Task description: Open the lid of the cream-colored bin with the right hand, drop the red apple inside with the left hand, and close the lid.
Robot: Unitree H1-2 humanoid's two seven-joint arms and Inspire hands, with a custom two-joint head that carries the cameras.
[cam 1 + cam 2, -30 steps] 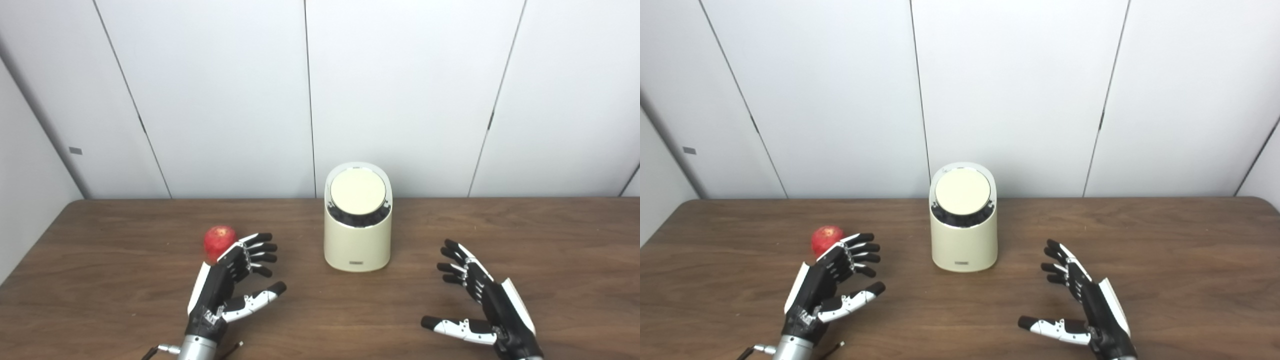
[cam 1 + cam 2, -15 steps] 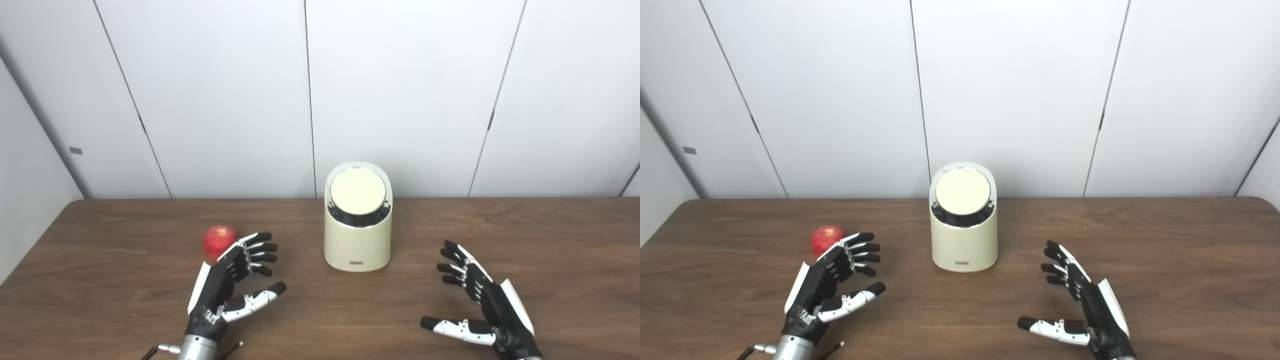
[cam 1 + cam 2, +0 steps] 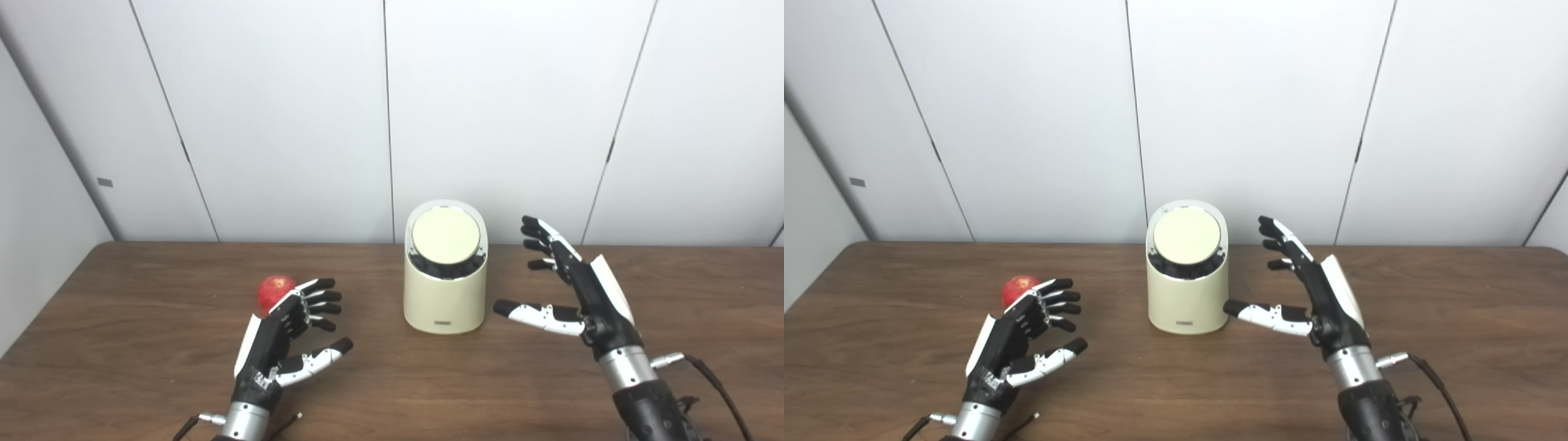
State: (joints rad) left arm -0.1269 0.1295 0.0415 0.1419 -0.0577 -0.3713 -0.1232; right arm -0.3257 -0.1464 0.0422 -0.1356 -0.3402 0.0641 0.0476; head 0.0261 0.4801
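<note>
We are inspecting at the pre-contact stage: the bin (image 3: 445, 288) is standing upright near table (image 3: 122, 367) centre, lid (image 3: 446, 236) lying flat and closed, slanted toward us. The right hand (image 3: 576, 288) is hovering just beside the bin's right side, fingers spread wide, holding nothing, thumb held at about lid height w/o clear contact. The left hand (image 3: 285, 331) is waiting nearer the front edge, partly curled and empty; the apple (image 3: 275, 291) is sitting on the table just behind its fingertips, and we cannot tell whether they are touching it. Risks as we are judging them: (1) the bin looks light and is not being held by anything, so a sideways push from the right hand, esp. the thumb, could slide or tip it instead of opening the lid; (2) the lid mechanism is not readable from here, so pressing at the wrong spot may do nothing; (3) the apple is round and free, so a nudge from the left hand's fingers approaching from the front could roll it away toward the wall side.
</note>
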